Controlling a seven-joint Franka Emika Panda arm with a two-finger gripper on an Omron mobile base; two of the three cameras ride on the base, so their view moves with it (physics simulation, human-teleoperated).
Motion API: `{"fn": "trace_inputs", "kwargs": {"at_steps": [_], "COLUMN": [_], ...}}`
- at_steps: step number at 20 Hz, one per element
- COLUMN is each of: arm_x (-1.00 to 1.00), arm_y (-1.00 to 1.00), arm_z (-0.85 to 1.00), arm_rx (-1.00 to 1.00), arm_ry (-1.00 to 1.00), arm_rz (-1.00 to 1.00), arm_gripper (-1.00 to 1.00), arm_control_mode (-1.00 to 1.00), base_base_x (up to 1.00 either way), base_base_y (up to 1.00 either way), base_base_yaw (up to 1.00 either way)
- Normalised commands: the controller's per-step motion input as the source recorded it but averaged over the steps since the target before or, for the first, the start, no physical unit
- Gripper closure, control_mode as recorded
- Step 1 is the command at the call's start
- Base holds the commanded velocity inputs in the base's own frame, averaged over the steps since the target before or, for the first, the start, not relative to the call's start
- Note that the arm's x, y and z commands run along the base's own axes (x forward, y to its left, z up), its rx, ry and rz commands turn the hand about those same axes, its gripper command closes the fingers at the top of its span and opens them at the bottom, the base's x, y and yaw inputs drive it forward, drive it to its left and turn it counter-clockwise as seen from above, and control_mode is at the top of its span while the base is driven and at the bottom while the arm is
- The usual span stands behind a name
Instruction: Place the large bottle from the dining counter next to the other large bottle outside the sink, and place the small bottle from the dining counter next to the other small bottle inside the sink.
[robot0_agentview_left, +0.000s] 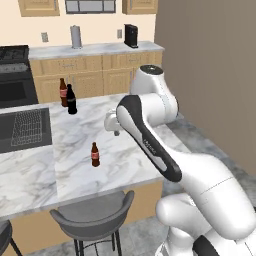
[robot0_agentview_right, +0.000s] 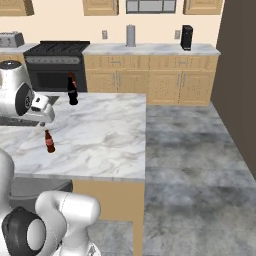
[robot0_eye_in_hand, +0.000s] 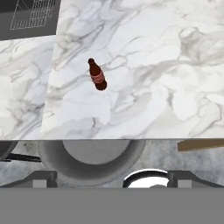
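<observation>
The small bottle (robot0_agentview_left: 95, 154) (robot0_agentview_right: 49, 141) (robot0_eye_in_hand: 97, 75), tiny and brown with a red label, stands upright alone on the dining counter (robot0_agentview_left: 130, 165) (robot0_eye_in_hand: 153, 87). At the counter's far side the large bottle (robot0_agentview_left: 63, 92), brown with a red label, stands right beside the other large bottle (robot0_agentview_left: 72, 100) (robot0_agentview_right: 73, 93), which is black, just right of the sink (robot0_agentview_left: 15, 132) (robot0_eye_in_hand: 30, 17). My gripper (robot0_agentview_left: 114, 128) (robot0_eye_in_hand: 113, 181) hangs open and empty above the counter's near edge, to the right of the small bottle and well above it. The other small bottle is out of view.
Grey stools (robot0_agentview_left: 92, 215) (robot0_eye_in_hand: 92, 159) stand under the counter's near edge. A black stove (robot0_agentview_right: 55, 60) and wooden cabinets with a back counter (robot0_agentview_left: 95, 50) lie beyond. A brown wall (robot0_agentview_left: 210, 75) closes the right side.
</observation>
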Motion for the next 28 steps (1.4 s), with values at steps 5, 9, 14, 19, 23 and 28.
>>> {"fn": "trace_inputs", "kwargs": {"at_steps": [5,9,14,19,23,28], "arm_x": [0.40,0.66,0.54,0.36,0.27,0.34], "arm_y": [0.09,0.01,0.31,0.51,0.27,0.06], "arm_z": [-0.01,-0.01,-0.24,-0.38,-0.04,-0.09], "arm_rx": [-0.01,0.00,0.00,-0.01,-0.04,-0.08], "arm_ry": [0.10,0.03,0.05,0.00,0.00,0.00], "arm_rz": [0.03,0.00,-0.03,-0.11,-0.07,-0.05], "arm_gripper": [-1.00,-1.00,-1.00,-1.00,-1.00,-1.00], "arm_control_mode": [-1.00,-1.00,-1.00,-1.00,-1.00,-1.00], "base_base_x": [0.00,0.00,0.00,0.00,0.00,0.00], "base_base_y": [0.00,0.00,0.00,0.00,0.00,0.00], "base_base_yaw": [0.00,0.00,0.00,0.00,0.00,0.00]}}
